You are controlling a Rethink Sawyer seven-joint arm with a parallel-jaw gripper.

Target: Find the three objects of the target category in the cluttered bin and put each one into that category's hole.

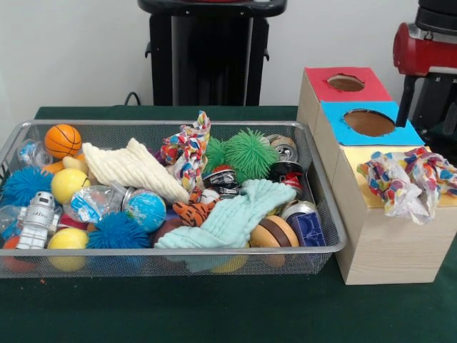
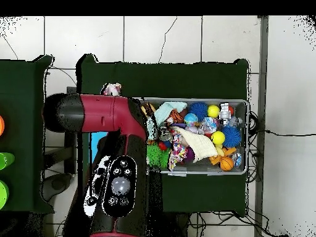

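You will find only one black finger of the claw, at the right of the front view; its state cannot be told. In the overhead view the arm [image 2: 117, 166] fills the lower left, covering the wooden box. In the front view a patterned cloth [image 1: 407, 180] lies on the yellow panel [image 1: 360, 161] at right, its hole hidden. The wire bin [image 1: 325, 214] at left holds another patterned cloth [image 1: 187, 150].

Red and black arm [image 2: 114, 157], thick and rounded, with a dark grey cap at one joint. Black oval panel [image 2: 117, 185] on the upper link, carrying a grey round knob and what may be small buttons. Black pedestal column [image 1: 208, 53] behind.
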